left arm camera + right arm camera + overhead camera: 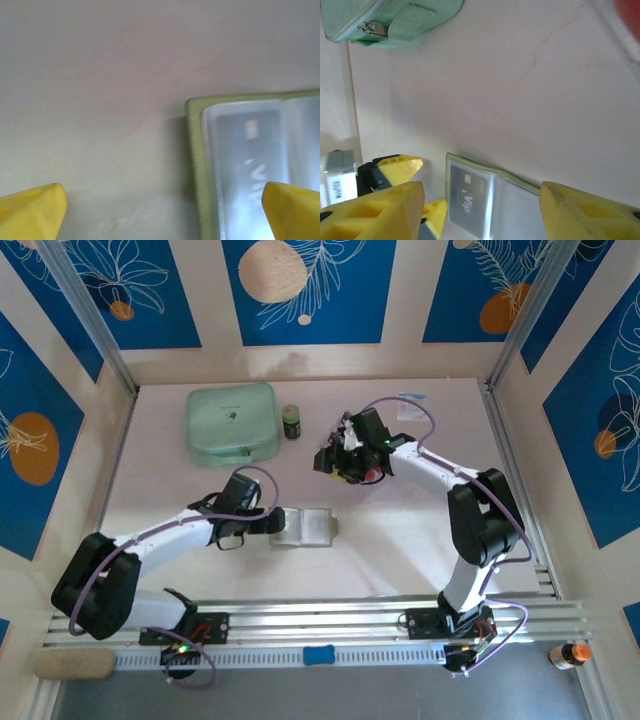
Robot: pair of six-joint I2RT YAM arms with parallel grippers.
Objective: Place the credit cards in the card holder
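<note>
The olive-green card holder point(312, 528) lies open and flat on the table, its clear sleeves up. A dark grey card marked "Vip" point(467, 197) sits in its left sleeve. My left gripper point(272, 523) is open at the holder's left edge. In the left wrist view, the left gripper point(162, 192) has one finger over the bare table and the other over the sleeve point(240, 150). My right gripper point(332, 462) hangs behind the holder, open, and nothing shows between the right gripper's point(481, 192) fingers. A blurred red and white patch point(627, 15), also red beside the right wrist point(372, 476), may be a credit card.
A large mint-green zip case point(232, 422) lies at the back left, with a small green-capped bottle point(291, 421) next to it. A pale flat item point(410, 406) rests at the back right. Aluminium rails point(330, 620) run along the near edge. Walls close in three sides.
</note>
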